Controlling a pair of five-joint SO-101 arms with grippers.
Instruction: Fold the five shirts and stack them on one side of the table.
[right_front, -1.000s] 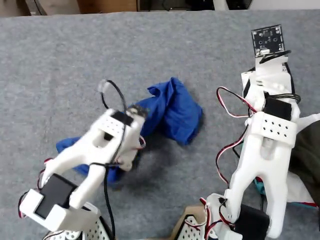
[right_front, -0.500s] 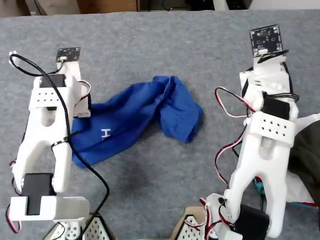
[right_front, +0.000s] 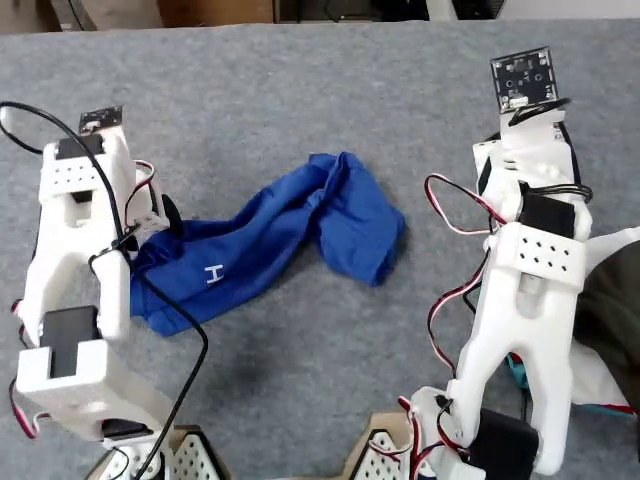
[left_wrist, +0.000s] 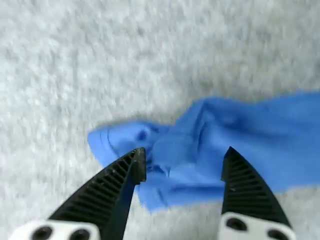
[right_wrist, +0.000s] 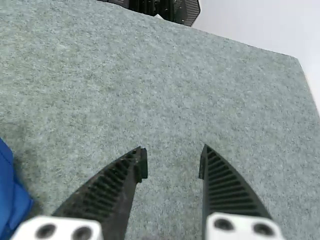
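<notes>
A blue shirt (right_front: 290, 235) with a small white mark lies stretched across the middle of the grey table (right_front: 300, 90), bunched at its right end. My left arm (right_front: 80, 230) stands over the shirt's left end. In the left wrist view my left gripper (left_wrist: 182, 160) is open, and the shirt's crumpled end (left_wrist: 200, 150) lies below and between its fingers. My right arm (right_front: 530, 270) stands at the right, pointing to the far side. My right gripper (right_wrist: 171, 162) is open over bare table, a corner of the blue shirt (right_wrist: 7, 202) beside it.
More clothes, dark (right_front: 612, 300), white (right_front: 600, 385) and teal, are piled at the right edge under and beside the right arm. The arms' bases (right_front: 400, 455) stand at the near edge. The far half of the table is bare felt.
My left arm has swung from the shirt's middle to the left. Part of the shirt has been carried from the middle over to the left end, its white mark now showing. The right arm has barely shifted.
</notes>
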